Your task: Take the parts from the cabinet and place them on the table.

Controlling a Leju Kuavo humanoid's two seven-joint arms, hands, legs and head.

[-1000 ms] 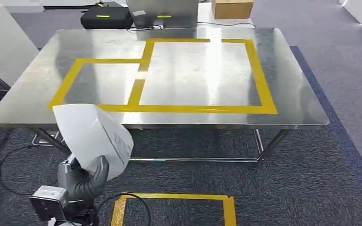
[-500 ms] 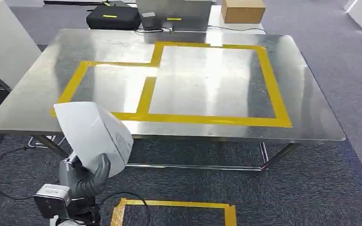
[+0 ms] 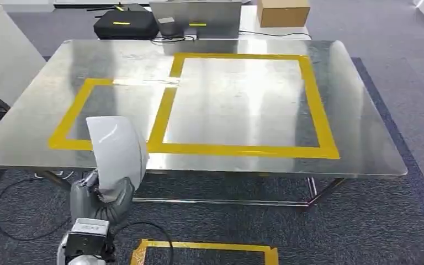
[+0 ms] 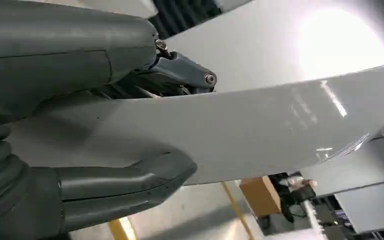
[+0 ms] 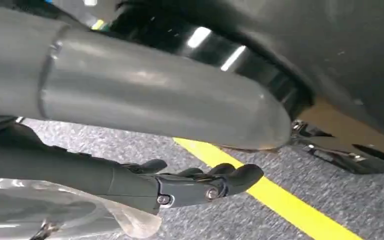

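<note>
White curved sheet part [image 3: 116,149], glossy and thin, rises upright above the left hand [image 3: 100,200], pinched between thumb and fingers; right hand [image 5: 200,182] open, holding nothing.

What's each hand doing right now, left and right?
Left hand: holding the curved white part, thumb and fingers clamped on its lower edge.
Right hand: holding nothing, fingers extended.

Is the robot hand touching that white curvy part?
Touching. The left wrist view shows the left robot hand gripping the white part, thumb under it and fingers on its other side.
</note>
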